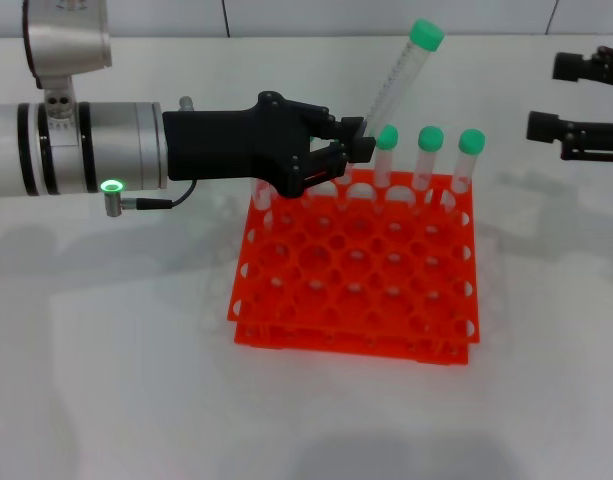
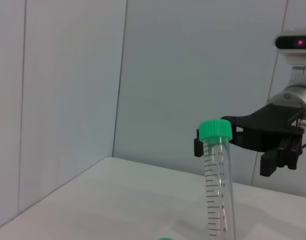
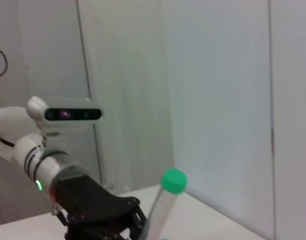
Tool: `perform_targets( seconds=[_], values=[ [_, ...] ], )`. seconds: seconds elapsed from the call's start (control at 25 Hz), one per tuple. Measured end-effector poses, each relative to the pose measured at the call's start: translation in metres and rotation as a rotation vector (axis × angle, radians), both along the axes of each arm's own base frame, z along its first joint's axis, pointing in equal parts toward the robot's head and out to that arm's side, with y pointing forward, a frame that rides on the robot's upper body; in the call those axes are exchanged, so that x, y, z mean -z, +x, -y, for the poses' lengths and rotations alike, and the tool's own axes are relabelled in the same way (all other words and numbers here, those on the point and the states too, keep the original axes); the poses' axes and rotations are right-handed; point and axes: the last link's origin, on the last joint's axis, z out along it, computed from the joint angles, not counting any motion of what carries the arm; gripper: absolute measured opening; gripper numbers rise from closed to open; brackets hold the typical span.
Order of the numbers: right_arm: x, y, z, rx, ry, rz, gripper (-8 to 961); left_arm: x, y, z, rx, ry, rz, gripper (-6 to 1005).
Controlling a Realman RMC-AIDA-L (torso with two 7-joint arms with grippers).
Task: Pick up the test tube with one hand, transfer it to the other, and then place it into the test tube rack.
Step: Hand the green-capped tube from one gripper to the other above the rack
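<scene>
While the left black two-fingered tool (image 1: 352, 146) with the silver wrist and green light reaches in over the back edge of the bright orange-red plastic rack (image 1: 356, 275), it's pinching a slim clear plastic tube with a green screw cap (image 1: 396, 78) near the tube's lower end. That tube is tilted, cap up and leaning away toward the robot's right, held in the air above the rack's back row. From the left wrist view you can see black graduation marks and numbers printed down its clear wall (image 2: 218, 192), and the cap has a ribbed edge.

Count-wise: one held tube, plus three more green-capped tubes standing upright in the rack's back row, at the right, and others partly hidden behind the left tool. So four tubes I can clearly see. One rack, two tiers, grid of round holes, sitting on the white surface (image 1: 106, 340).

The right black tool (image 1: 576, 105) is off at the right edge, well apart from the rack, fingers spread with nothing between them.
</scene>
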Motion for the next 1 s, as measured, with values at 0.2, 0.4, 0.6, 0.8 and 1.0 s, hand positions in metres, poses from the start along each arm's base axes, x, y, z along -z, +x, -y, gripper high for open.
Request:
perform_targets(
  seconds=[0.2,0.4,0.6,0.8,1.0],
  values=[
    [0.004,-0.012,-0.006,-0.028,-0.014,-0.022,799,0.001,0.004,-0.001,0.01,-0.005,0.002,197],
    [0.008,-0.025,-0.01,-0.067,-0.027,-0.047,797,0.003,0.005,0.0,0.012,-0.014,0.001,196],
    [0.006,-0.03,-0.011,-0.081,-0.019,-0.072,795,0.004,0.007,-0.001,0.014,-0.019,0.006,196],
    [0.008,-0.034,-0.012,-0.091,-0.027,-0.074,793,0.003,0.004,0.001,-0.002,-0.016,0.016,196],
    [0.014,-0.039,-0.014,-0.1,-0.044,-0.064,791,0.002,-0.002,0.004,-0.022,-0.012,0.022,197]
  ],
)
